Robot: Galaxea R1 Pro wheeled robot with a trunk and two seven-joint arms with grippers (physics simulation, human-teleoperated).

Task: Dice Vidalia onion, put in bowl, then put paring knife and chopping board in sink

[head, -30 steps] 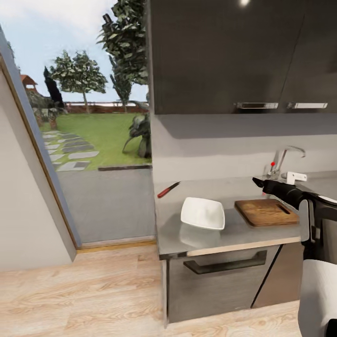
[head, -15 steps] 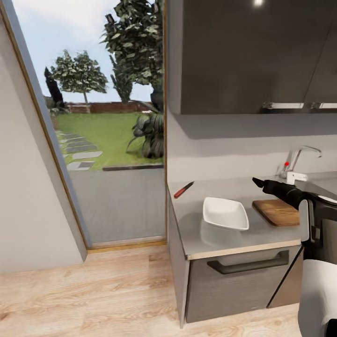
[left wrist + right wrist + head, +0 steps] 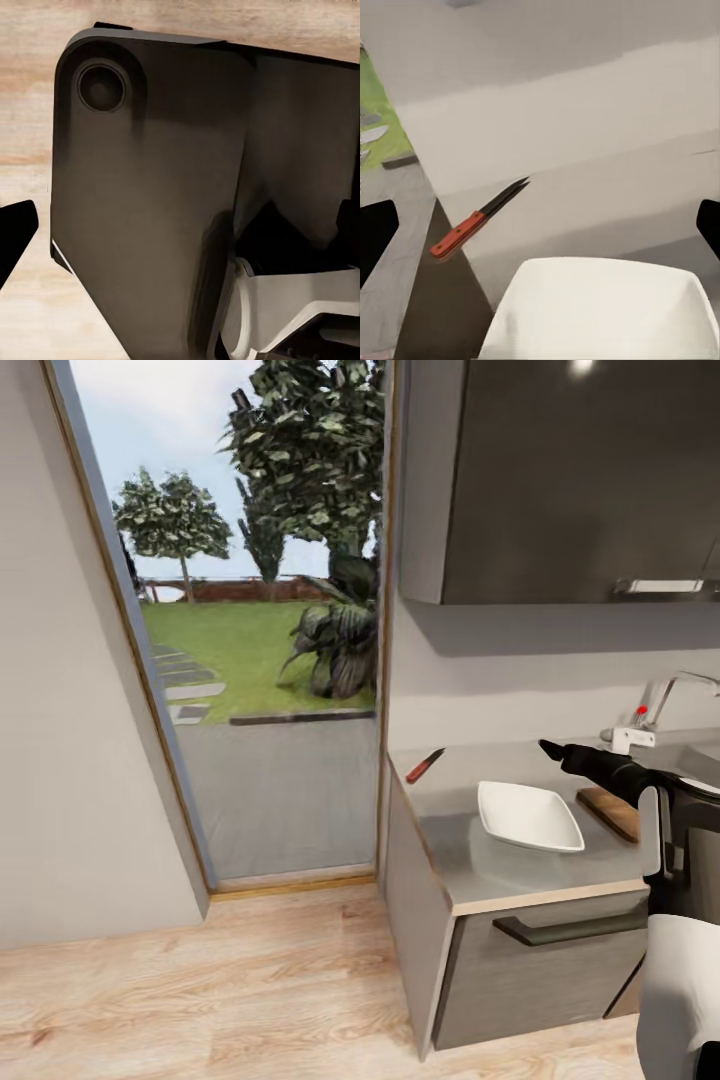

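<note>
The white square bowl (image 3: 530, 816) sits on the grey countertop (image 3: 470, 870) with nothing in it; the right wrist view shows its bare inside (image 3: 600, 307). At about 10 o'clock from it, near the counter's far corner, lies the paring knife (image 3: 425, 765) (image 3: 476, 217). The chopping board (image 3: 610, 812) lies at the bowl's 3 o'clock, partly behind the right gripper (image 3: 555, 751), whose fingers spread wide with nothing between them. I cannot tell the left gripper's state.
</note>
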